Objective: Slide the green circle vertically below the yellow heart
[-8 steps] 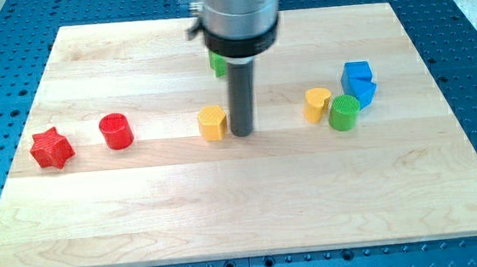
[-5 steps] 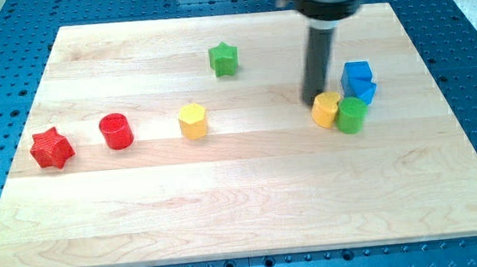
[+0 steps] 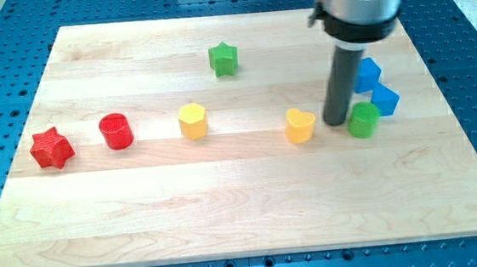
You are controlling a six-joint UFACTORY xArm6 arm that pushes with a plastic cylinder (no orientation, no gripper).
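Note:
The green circle (image 3: 363,119) sits at the view's right, level with the yellow heart (image 3: 300,125), which lies to its left with a gap between them. My tip (image 3: 336,122) stands in that gap, right against the green circle's left side and a short way right of the heart. The rod rises from there to the arm's grey body at the view's top right.
Two blue blocks (image 3: 367,74) (image 3: 385,100) lie just above and right of the green circle. A yellow hexagon (image 3: 192,120), a red cylinder (image 3: 115,131) and a red star (image 3: 51,148) line up toward the left. A green star (image 3: 223,59) sits near the top middle.
My tip moved right across the board, then in between the heart and the circle. The yellow heart slid left, the green circle shifted right, and the blue blocks separated.

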